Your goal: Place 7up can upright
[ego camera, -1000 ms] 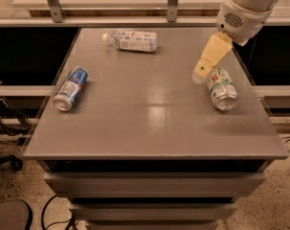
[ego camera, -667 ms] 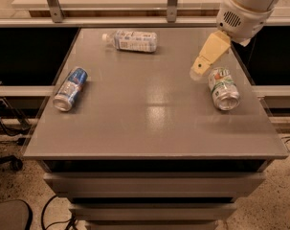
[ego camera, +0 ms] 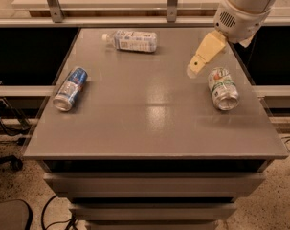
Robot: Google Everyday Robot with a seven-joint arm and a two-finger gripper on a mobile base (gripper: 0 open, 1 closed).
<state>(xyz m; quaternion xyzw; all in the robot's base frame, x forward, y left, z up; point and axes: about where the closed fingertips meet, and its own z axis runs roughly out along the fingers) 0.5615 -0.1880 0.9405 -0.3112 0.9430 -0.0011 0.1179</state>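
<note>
7up can (ego camera: 223,88) on its side nr end effector (ego camera: 195,67) — just beside it, apart — grip state can't tell

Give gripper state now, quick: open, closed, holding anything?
Gripper: open or closed cannot be told; it is over the table, just left of the 7up can, which lies on its side, not held.

I see the grey table (ego camera: 149,119) carrying three things on their sides: the 7up can (ego camera: 222,87) at right, a blue and silver can (ego camera: 70,88) at left, and a clear plastic bottle (ego camera: 130,40) at the back. The gripper (ego camera: 195,69) hovers just beside the 7up can.
</note>
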